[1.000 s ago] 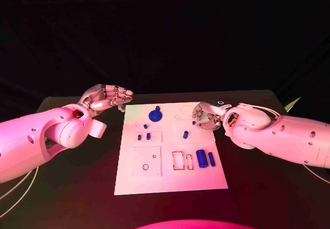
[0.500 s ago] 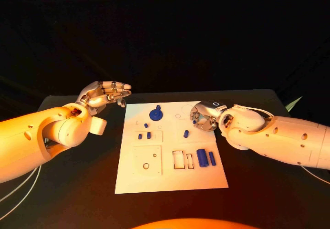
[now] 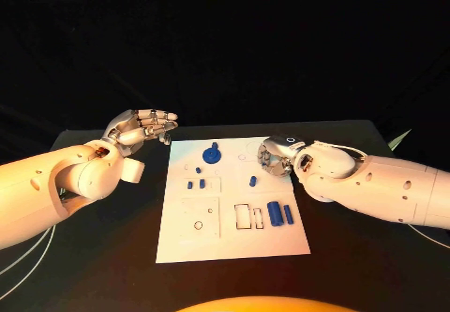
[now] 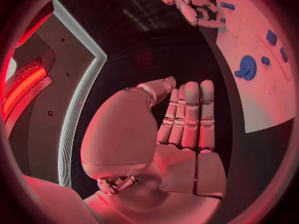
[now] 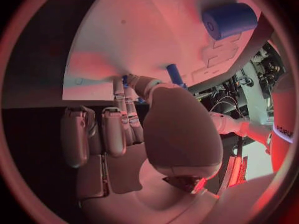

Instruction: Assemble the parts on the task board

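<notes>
The white task board (image 3: 235, 240) lies flat in the middle of the table. On it are a blue gear-like disc (image 3: 212, 156), three small blue pegs (image 3: 196, 184) near the left slots, another peg (image 3: 253, 181), a thick blue cylinder (image 3: 275, 213) and a thin bar (image 3: 289, 215). My right hand (image 3: 275, 156) hovers over the board's far right edge; thumb and fingertips (image 5: 127, 84) are closing in on a small blue part (image 5: 125, 78) that is mostly hidden. My left hand (image 3: 142, 129) is raised left of the board, its fingers (image 4: 190, 112) straight, holding nothing.
Empty rectangular recesses (image 3: 248, 218) sit beside the thick cylinder (image 5: 229, 20), and a square plate with a small ring (image 3: 199, 225) lies at the board's left. Black table (image 3: 112, 260) surrounds the board on all sides.
My right hand has edged slightly left over the board's far right edge. The left hand has stayed nearly still and the parts on the board have not moved.
</notes>
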